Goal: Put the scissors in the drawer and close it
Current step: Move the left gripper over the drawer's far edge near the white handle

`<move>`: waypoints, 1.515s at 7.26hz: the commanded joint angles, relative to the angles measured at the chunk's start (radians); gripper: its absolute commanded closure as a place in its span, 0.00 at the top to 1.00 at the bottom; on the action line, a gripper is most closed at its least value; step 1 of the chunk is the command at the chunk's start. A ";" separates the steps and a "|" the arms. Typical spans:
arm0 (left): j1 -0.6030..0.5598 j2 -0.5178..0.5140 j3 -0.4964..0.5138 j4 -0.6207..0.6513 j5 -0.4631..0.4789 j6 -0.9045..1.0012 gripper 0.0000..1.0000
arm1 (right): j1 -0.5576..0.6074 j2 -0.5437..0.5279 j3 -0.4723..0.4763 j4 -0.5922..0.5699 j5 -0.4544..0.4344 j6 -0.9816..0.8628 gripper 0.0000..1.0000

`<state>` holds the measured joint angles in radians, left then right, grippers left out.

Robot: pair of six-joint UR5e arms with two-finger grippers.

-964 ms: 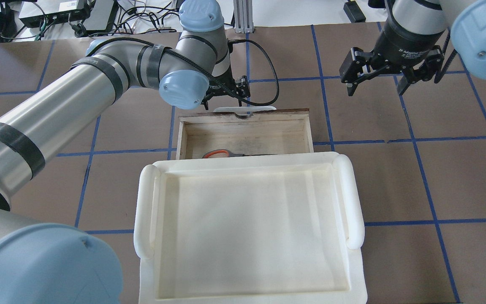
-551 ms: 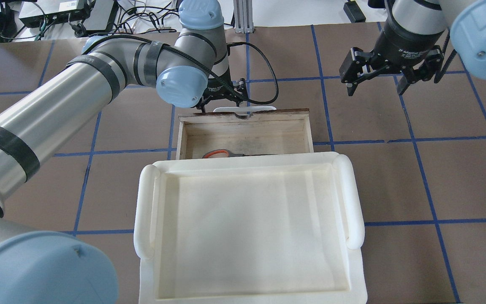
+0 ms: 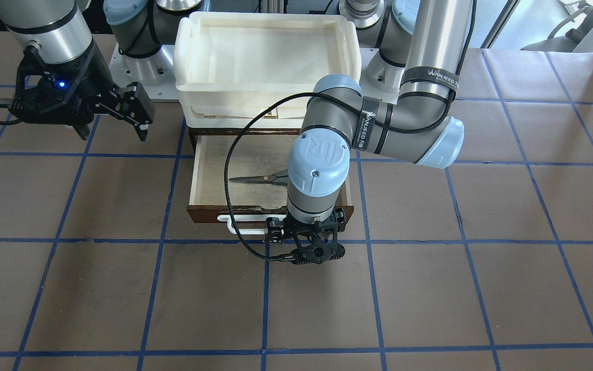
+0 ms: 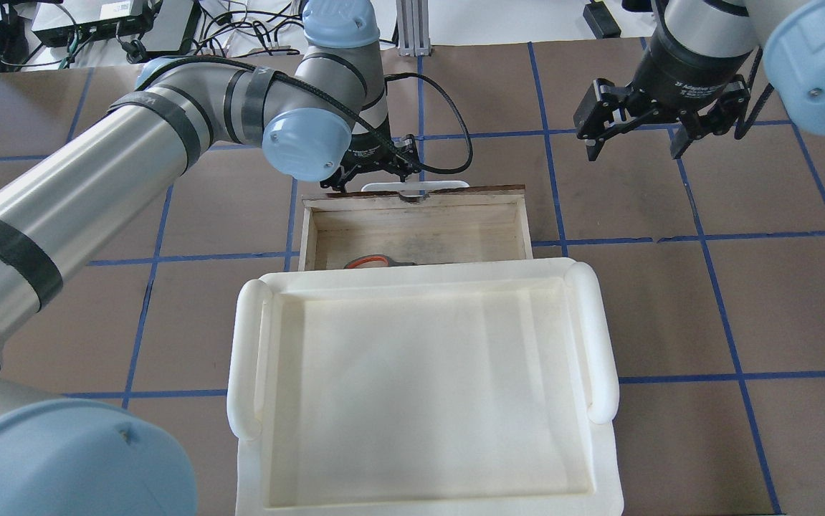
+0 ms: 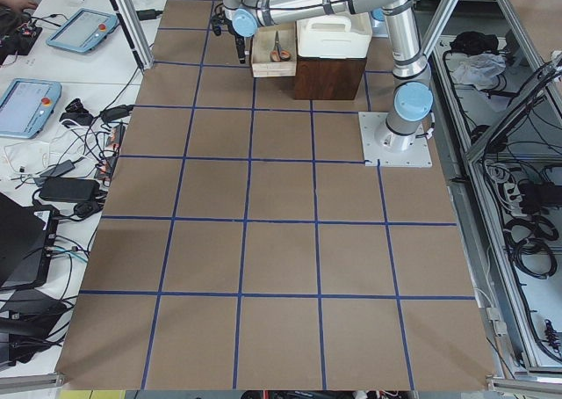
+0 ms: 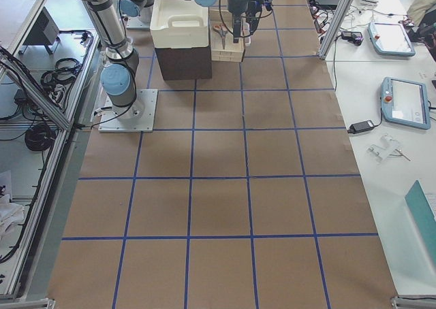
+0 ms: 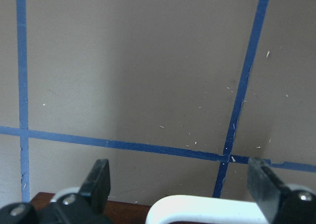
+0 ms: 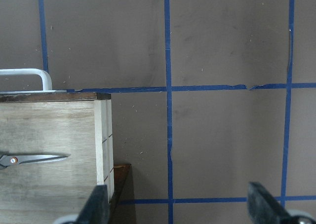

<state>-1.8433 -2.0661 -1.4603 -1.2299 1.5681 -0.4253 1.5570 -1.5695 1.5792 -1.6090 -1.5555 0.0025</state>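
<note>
The drawer (image 4: 419, 233) is pulled out from under the cream tray, with its dark front and white bar handle (image 4: 416, 185) on the far side. The scissors (image 4: 376, 261) lie flat on its floor, half hidden by the tray rim; they also show in the front view (image 3: 257, 179) and right wrist view (image 8: 29, 159). My left gripper (image 4: 375, 170) is open and empty, pointing down just beyond the drawer front; in the left wrist view (image 7: 182, 182) the handle (image 7: 207, 209) lies between its fingers. My right gripper (image 4: 634, 143) is open and empty, above the table to the right of the drawer.
A large cream-white plastic tray (image 4: 240, 344) sits on top of the drawer cabinet and covers the drawer's near part. The left arm's black cable (image 3: 234, 170) loops over the drawer. Brown table with blue grid lines all around.
My left gripper has shifted left and closer to the drawer's handle. The right gripper, the drawer and the scissors have hardly moved.
</note>
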 commanded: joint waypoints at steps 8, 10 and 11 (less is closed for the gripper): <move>0.001 0.011 0.028 -0.065 -0.010 -0.056 1.00 | 0.000 0.006 -0.005 -0.008 0.005 -0.001 1.00; -0.005 0.009 0.021 -0.101 -0.010 -0.090 1.00 | 0.000 0.008 -0.005 -0.008 0.005 -0.001 1.00; -0.013 0.004 0.021 -0.106 -0.011 -0.107 1.00 | 0.000 0.006 -0.005 -0.006 0.003 -0.001 1.00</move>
<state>-1.8484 -2.0573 -1.4375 -1.3220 1.5578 -0.5089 1.5570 -1.5623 1.5742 -1.6165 -1.5511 0.0016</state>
